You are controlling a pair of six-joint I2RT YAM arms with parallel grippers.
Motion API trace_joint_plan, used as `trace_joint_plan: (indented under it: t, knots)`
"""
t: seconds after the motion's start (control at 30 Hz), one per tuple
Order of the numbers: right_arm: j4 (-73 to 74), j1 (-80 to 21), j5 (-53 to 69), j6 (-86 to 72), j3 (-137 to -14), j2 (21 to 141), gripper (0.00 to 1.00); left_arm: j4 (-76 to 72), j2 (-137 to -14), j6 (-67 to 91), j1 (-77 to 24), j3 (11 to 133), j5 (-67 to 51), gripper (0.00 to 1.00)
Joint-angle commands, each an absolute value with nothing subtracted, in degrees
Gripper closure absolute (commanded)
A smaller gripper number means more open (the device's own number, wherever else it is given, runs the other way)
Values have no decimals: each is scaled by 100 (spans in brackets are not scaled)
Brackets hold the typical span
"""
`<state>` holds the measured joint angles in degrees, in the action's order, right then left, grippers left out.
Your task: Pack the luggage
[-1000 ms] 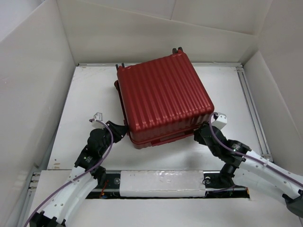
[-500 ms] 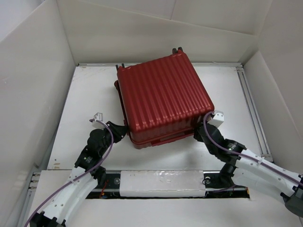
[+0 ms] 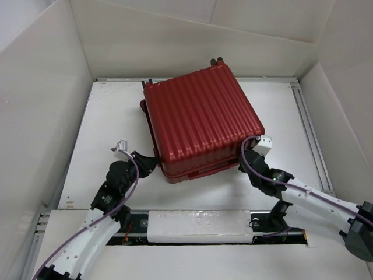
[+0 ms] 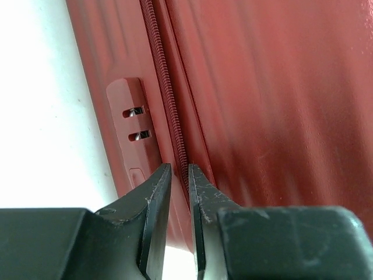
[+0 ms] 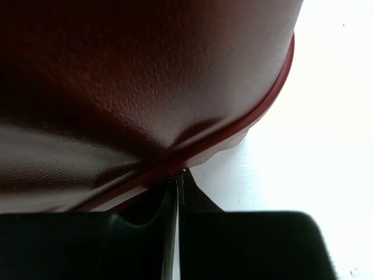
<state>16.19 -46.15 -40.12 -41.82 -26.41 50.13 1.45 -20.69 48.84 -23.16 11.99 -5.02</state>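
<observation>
Showing only in left wrist view: luggage [image 4: 245, 99] zipper [image 4: 169, 111], lock panel [image 4: 135, 137].

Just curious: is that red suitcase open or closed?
Nearly closed: the suitcase lid is down, but a narrow gap shows along its front edge.

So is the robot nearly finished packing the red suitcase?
Nearly, it seems. The luggage lies with its lid down, so whatever went in is hidden. The near edge does not look fully sealed. The left gripper sits nearly shut at the zipper, beside the lock. The right gripper is shut at the near right corner. Zipping up seems left.
</observation>
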Motion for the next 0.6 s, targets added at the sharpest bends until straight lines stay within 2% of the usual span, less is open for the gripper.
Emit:
trace_joint_plan:
  t: [0.0,0.03,0.2,0.4,0.57]
  knots:
    - [1028,-4509,-4526,-4245,-2804,5150,97,264,-1978,4737,-2338,1266,-755,86]
    - [1028,-4509,-4587,-4306,-2804,5150,100,264,-2030,4737,-2338,1266,-756,86]
    - [1081,-4509,-4641,-4307,-2856,5125,100,36,-2214,4614,-2338,1266,-1088,92]
    - [1563,-5272,-4570,-4307,-3181,4843,100,-474,-2329,4614,-2338,1213,-1397,93]
    - [3522,-5976,-5000,-5051,-4059,4896,100,-615,-2715,4553,-2338,1327,-1459,93]
